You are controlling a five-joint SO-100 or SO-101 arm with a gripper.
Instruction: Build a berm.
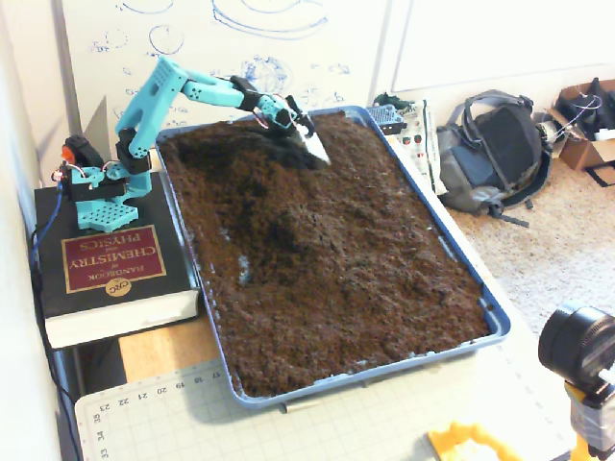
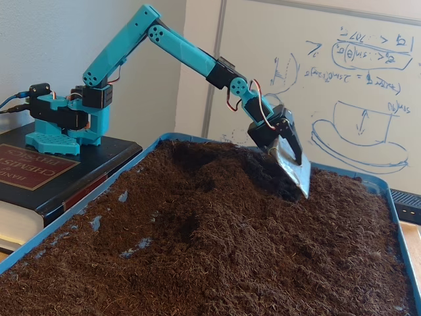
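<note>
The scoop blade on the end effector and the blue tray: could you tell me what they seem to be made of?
The scoop blade looks like thin sheet metal or foil-covered plate: silvery, with a crinkled reflective face in a fixed view. The end effector carrying it looks like black and teal moulded or printed plastic. The tray appears to be smooth blue plastic with a rounded, slightly glossy rim. It holds loose, fibrous dark brown soil.

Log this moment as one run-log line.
arm: reaching over far end of tray | claw: metal scoop blade tip at the soil | ridge: dark mound beside blade | phase: digging
</note>
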